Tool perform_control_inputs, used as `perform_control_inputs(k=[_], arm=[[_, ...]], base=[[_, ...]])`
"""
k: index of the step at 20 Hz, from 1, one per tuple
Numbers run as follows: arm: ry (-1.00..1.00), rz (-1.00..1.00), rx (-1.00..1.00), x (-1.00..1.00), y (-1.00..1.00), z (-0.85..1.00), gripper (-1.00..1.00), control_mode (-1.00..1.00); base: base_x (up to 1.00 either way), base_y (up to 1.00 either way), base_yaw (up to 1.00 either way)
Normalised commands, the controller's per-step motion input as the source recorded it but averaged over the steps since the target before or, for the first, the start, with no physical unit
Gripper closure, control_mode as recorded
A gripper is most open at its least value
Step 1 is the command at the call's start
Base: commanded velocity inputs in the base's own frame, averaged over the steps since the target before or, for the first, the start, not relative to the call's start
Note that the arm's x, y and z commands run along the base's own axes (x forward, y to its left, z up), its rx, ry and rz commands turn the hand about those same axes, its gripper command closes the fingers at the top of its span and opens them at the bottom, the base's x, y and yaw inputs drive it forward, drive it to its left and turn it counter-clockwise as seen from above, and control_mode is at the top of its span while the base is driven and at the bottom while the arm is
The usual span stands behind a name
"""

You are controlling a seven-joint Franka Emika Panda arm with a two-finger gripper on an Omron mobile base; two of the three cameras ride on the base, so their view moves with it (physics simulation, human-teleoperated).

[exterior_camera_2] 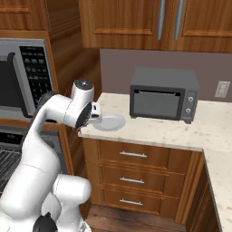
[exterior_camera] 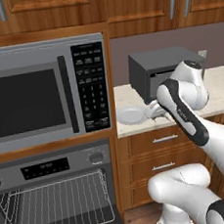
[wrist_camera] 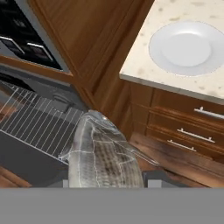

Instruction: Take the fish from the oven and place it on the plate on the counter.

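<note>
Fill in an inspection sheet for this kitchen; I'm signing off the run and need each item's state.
Surface: beige counter, bare beside the plate.
Job's things: fish held up in the gripper, clear of the open oven; plate bare on the counter corner.
Clutter: toaster oven behind the plate.
Grippers: shut on the fish.
Cables: nothing seen.
Surroundings: microwave, wooden drawers.

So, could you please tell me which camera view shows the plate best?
The hand view: the plate lies whole and unobstructed on the counter. In the right base view the plate is small and partly behind the arm; in the left base view the plate is partly covered too.
</note>
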Motion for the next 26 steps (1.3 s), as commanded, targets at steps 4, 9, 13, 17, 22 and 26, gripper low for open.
perform_control_inputs(k=[4,9,13,17,22,26], arm=[[0.14,0.0,-0.01,0.86,-0.24,-0.17,1.0,-1.0],[0.22,-0.06,0.0,0.85,-0.08,-0.08,1.0,-1.0],[0.18,-0.1,-0.01,0.72,0.0,-0.36,1.0,-1.0],[0.07,-0.08,-0.04,0.38,0.0,-0.66,1.0,-1.0],[0.0,-0.05,-0.09,0.34,0.0,-0.68,1.0,-1.0],[0.0,-0.05,-0.07,0.4,0.02,-0.29,1.0,-1.0]], base=[[0.0,0.0,0.0],[0.0,0.0,0.0],[0.0,0.0,0.0],[0.0,0.0,0.0],[0.0,0.0,0.0],[0.0,0.0,0.0]])
